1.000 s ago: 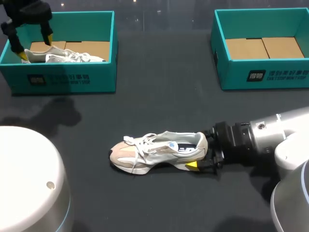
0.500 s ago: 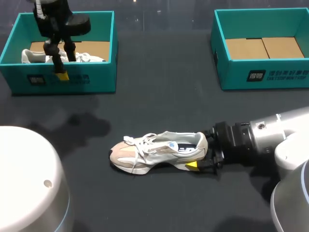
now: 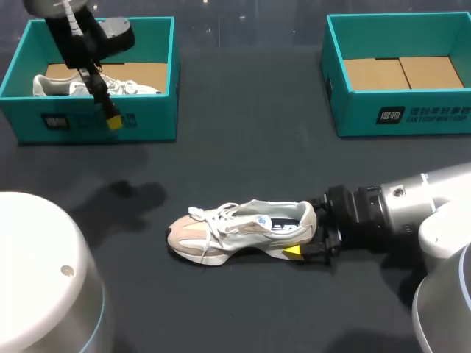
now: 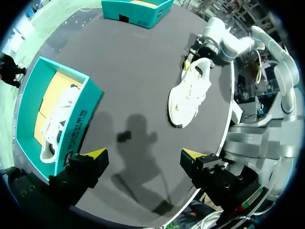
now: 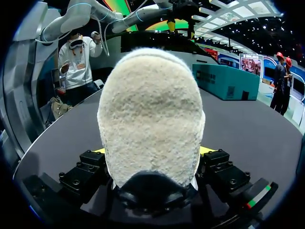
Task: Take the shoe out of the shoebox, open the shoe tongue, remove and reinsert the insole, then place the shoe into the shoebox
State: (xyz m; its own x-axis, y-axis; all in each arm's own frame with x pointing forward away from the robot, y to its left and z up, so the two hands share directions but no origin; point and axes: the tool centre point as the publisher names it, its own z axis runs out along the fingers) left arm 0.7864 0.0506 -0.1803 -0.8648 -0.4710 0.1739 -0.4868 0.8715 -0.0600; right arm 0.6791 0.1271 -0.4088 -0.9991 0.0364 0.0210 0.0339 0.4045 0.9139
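Since my right gripper (image 5: pixel 151 155) pinches the shoe (image 3: pixel 235 229) only by its heel (image 5: pixel 151 114) at three o'clock, my spread left gripper (image 4: pixel 143 155) at ten o'clock may twist it loose prying the tongue (image 3: pixel 257 219).

The left gripper (image 4: pixel 144 153) is seen with yellow fingertips (image 4: pixel 97 153) wide apart above the dark table (image 4: pixel 138 71). Ahead, a white shoe (image 4: pixel 190 93) is held at its heel by the right gripper (image 4: pixel 196 47). A second shoe (image 4: pixel 57 119) is contained in a teal shoebox (image 4: pixel 80 121).
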